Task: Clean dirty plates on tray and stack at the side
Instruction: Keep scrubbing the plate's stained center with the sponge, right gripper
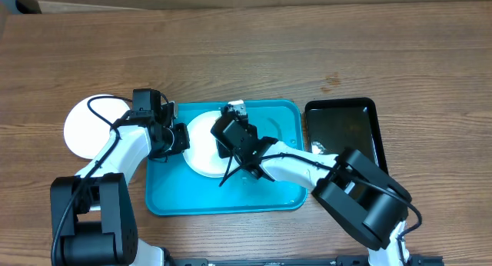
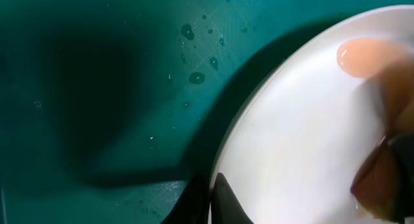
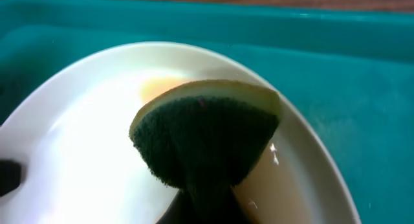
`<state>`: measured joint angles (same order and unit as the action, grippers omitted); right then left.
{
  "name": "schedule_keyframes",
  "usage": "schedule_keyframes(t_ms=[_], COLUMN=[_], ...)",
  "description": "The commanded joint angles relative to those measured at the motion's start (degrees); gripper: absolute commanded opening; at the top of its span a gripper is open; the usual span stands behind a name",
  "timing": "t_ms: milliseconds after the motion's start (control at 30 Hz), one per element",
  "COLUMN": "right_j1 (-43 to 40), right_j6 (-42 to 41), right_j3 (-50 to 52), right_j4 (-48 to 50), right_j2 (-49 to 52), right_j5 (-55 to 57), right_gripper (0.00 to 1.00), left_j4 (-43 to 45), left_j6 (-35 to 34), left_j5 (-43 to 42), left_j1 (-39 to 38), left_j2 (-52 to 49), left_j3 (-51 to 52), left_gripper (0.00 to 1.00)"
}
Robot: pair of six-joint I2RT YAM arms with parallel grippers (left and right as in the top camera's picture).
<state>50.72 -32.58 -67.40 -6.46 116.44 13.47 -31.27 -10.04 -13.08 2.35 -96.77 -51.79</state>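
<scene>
Plates sit in two spots: lone plate [image 1: 86,128], white, is on the table [image 1: 307,51] at far left, outside the tray [image 1: 231,198]. My left arm reaches in from near left, with the left gripper [image 1: 178,138] pinched together on the left rim of the second plate [image 1: 201,147] inside the tray. My right arm crosses from near right, right gripper [image 1: 231,137] clamped on the sponge [image 3: 207,136], yellow face pressed on that plate. Black tray [image 1: 342,131] lies just right of the tray. Only the left wrist shows droplets [image 2: 196,77] on the tray floor; both wrists show a pale orange smear [image 2: 365,56] on the plate. Only the right wrist shows the sponge's yellow edge.
</scene>
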Motion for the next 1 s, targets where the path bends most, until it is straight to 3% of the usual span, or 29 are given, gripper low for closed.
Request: schedule_keyframes(t_ms=[0,267,567,967], right_j1=[0.55,0.52,-3.02,-3.61], right_j6=[-2.23,-2.29,-16.24,-26.95], right_j3=[0.24,0.24,0.24,1.18], right_j4=[-1.81,-0.11,-2.03,-6.84], right_j2=[-3.48,-8.0,-8.76,-8.5], right_j5=[-1.81,-6.54,-20.0,-16.24], right_gripper=[0.04,0.04,0.04,0.04], left_j4=[0.39,0.39,0.2,0.11], left_j6=[0.63,0.61,0.61,0.61], left_j5=[0.15,0.11,-0.09,-0.11], left_j1=[0.24,0.24,0.24,0.24], left_j2=[-0.61,-0.61,-0.61,-0.63], left_j3=[0.04,0.04,0.04,0.04], left_gripper=[0.04,0.04,0.04,0.04])
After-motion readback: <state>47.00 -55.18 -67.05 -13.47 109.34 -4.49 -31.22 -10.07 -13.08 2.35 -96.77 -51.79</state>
